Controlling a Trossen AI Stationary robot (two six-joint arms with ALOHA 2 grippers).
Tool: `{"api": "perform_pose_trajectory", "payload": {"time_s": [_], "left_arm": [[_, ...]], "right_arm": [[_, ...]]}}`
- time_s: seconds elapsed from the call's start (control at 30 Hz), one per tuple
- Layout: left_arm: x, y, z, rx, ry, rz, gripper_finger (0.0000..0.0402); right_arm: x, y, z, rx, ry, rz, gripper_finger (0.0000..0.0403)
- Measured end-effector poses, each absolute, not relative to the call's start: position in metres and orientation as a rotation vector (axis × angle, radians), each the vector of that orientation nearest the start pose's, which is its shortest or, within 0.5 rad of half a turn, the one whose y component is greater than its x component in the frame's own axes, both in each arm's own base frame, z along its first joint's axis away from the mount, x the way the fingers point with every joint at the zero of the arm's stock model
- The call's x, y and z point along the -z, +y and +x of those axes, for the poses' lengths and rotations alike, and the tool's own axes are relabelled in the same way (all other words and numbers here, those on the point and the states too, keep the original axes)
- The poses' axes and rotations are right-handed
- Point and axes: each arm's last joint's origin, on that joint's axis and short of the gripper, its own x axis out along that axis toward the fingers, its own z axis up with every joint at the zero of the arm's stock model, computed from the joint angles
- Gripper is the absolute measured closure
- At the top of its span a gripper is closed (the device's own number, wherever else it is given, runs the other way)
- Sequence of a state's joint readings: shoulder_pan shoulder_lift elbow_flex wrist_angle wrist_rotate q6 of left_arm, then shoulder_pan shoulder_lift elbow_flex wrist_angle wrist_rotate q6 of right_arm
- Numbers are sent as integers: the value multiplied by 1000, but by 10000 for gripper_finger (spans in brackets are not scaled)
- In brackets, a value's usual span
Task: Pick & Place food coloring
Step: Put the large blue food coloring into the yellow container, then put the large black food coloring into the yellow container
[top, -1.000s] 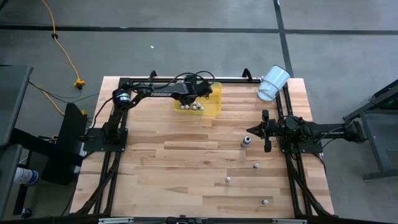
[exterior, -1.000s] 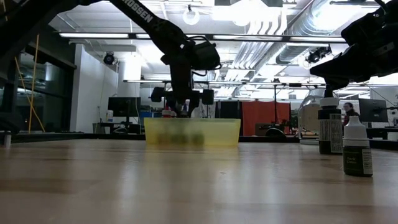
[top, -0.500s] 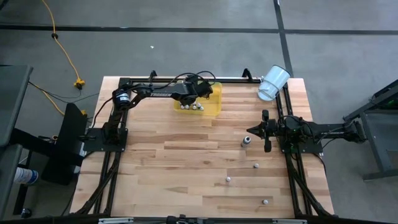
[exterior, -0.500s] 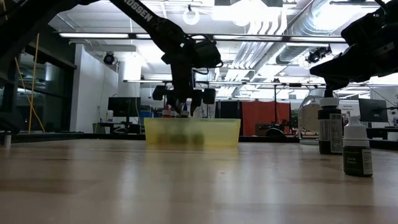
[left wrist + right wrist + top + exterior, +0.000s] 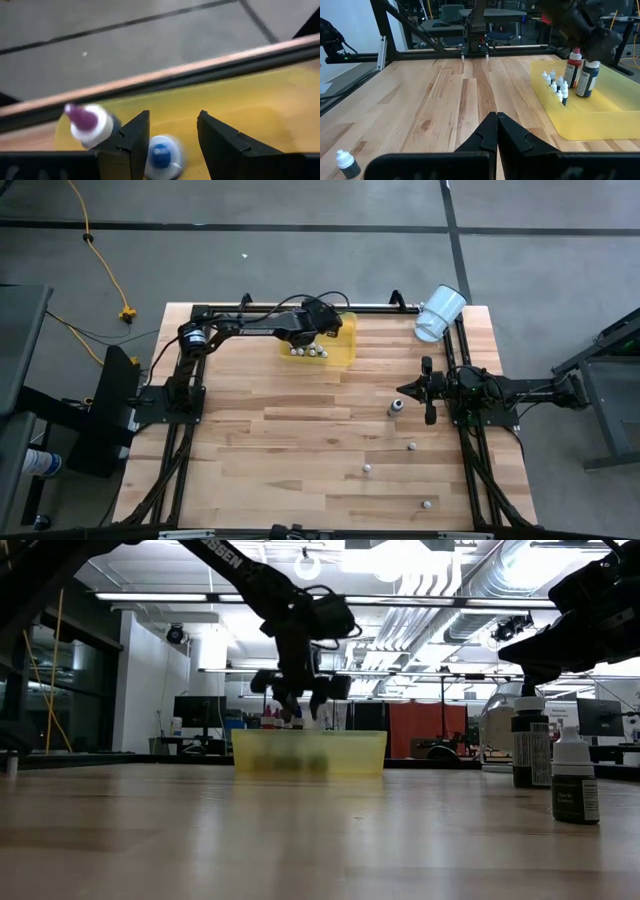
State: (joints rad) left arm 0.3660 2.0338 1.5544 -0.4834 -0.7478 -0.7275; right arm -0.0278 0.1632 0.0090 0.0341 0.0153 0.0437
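Left gripper [image 5: 172, 137] hovering over translucent yellow rectangular tray [image 5: 345, 352], fingers apart, gripping nothing; blue-capped food coloring bottle [image 5: 161, 156] below. Small whitish bottles [image 5: 307, 352] inside tray. Right gripper [image 5: 496, 134] closed, empty, parked at right side.

Translucent plastic tray [image 5: 343, 350] (glossy), matt wooden table [image 5: 300, 440].

only legible txt: white "trossen" lettering (partly cut off, reads "rossen") on the left arm [image 5: 225, 557] upper link, low view. labels on the two bottles [image 5: 574, 776] at right of low view too small to read. nothing else readable.
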Motion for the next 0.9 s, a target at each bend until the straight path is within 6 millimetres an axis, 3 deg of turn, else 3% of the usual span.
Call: {"api": "perform_pose_trajectory", "payload": {"time_s": [0.33,0.73,0.9], "left_arm": [[-235,170,392,-1267,563,-326,247],[-304,147,376,-1144,482,-160,247],[-325,137,372,-997,456,-154,247]], "right_arm": [[-156,-3,107,45,120,44,402],[-156,-3,107,46,119,44,402],[-156,-3,107,45,119,44,402]]}}
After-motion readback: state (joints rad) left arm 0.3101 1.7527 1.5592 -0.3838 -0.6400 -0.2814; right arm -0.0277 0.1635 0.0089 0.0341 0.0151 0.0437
